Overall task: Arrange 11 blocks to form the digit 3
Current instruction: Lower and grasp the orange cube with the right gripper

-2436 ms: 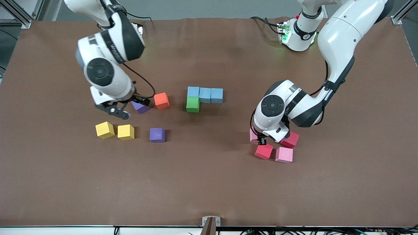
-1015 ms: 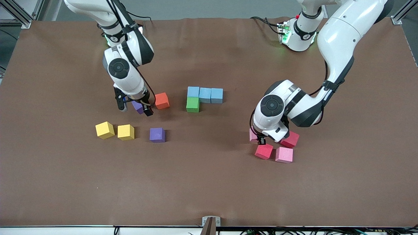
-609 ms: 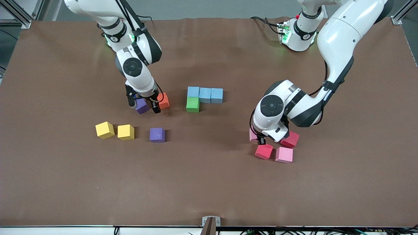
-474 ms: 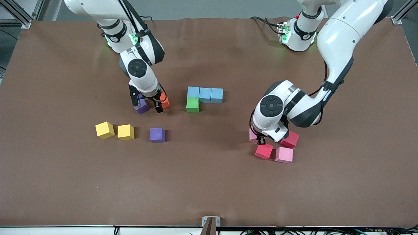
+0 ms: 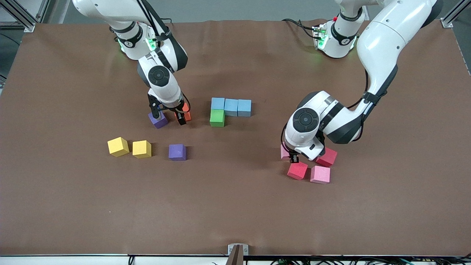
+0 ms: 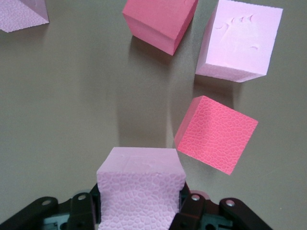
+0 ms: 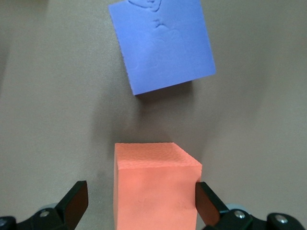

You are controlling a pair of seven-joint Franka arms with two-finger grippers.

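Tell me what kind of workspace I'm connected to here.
Most likely a robotics lab bench: a brown table mat framed by aluminium rails, foam blocks spread over it, and two arms. The left gripper is shut on a pink block; the right gripper is open around an orange block.

three light blue blocks [image 5: 231,106] in a touching row, green block [image 5: 217,118] touching its end | orange block [image 5: 186,112] beside a purple block [image 5: 159,120] | second purple block [image 5: 177,152] apart | two pink [image 5: 319,174], two red [image 5: 297,170] clustered
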